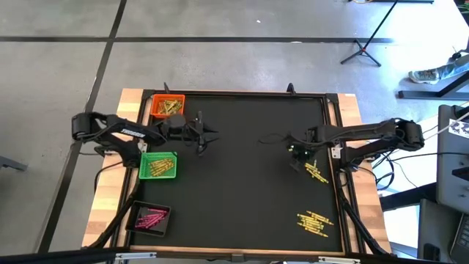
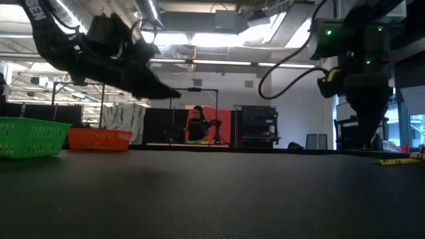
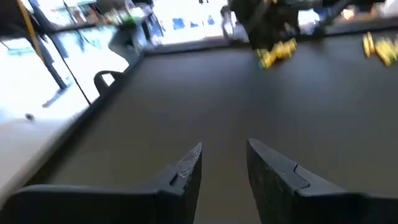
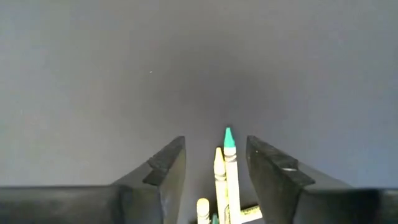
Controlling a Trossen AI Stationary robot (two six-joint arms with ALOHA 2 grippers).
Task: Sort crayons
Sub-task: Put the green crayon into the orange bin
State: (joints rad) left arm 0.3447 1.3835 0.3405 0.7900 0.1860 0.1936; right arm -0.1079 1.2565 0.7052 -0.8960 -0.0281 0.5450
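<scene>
Yellow crayons (image 4: 219, 180), one green-tipped, lie between the right gripper's (image 4: 214, 165) parted fingers; left gripper (image 3: 224, 168) released beside the orange tray (image 1: 168, 106).

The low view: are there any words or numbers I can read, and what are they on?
White letters on the dark left robot arm: cut off and tilted, "SEN" readable.
Thin paper-wrapped crayons between the right gripper fingers: no print can be made out.
Green mesh tray, orange mesh tray: no labels visible.
Nothing else legible.
</scene>
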